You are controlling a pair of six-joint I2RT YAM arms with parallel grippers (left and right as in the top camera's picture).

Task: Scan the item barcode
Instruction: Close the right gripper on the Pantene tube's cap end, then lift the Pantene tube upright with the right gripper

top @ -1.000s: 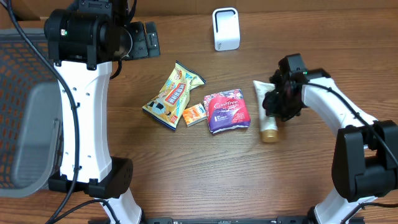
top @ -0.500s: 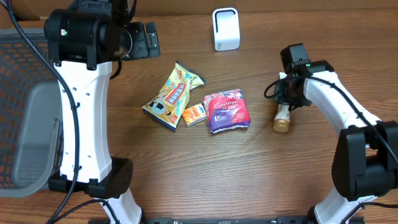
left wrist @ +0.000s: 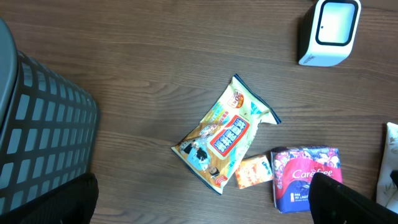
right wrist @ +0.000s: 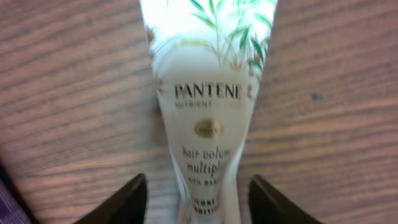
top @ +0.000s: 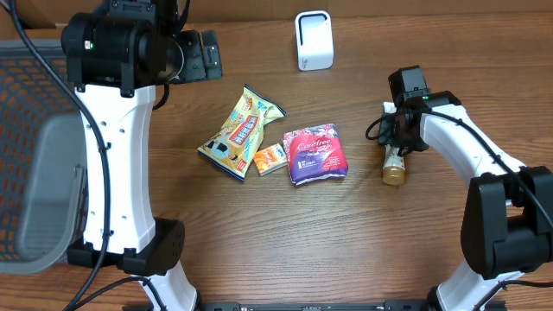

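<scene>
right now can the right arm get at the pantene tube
Probably yes: the right tool hangs just over the Pantene tube, jaws open on either side of it, with nothing else between them.

Both arms wear glossy white shells, the left arm (top: 112, 173) a thick column, the right arm (top: 471, 147) slimmer. Fat black joints cap every link, black cables loop alongside, and the jaws are black wedges.

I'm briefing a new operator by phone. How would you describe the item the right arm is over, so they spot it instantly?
On the wooden table, look to the right side, where the right gripper hangs open. Between its fingers lies the tube: white, leaf-printed, marked Pantene, gold-capped, the only long, narrow item, unlike the flat purple packet nearby.
</scene>
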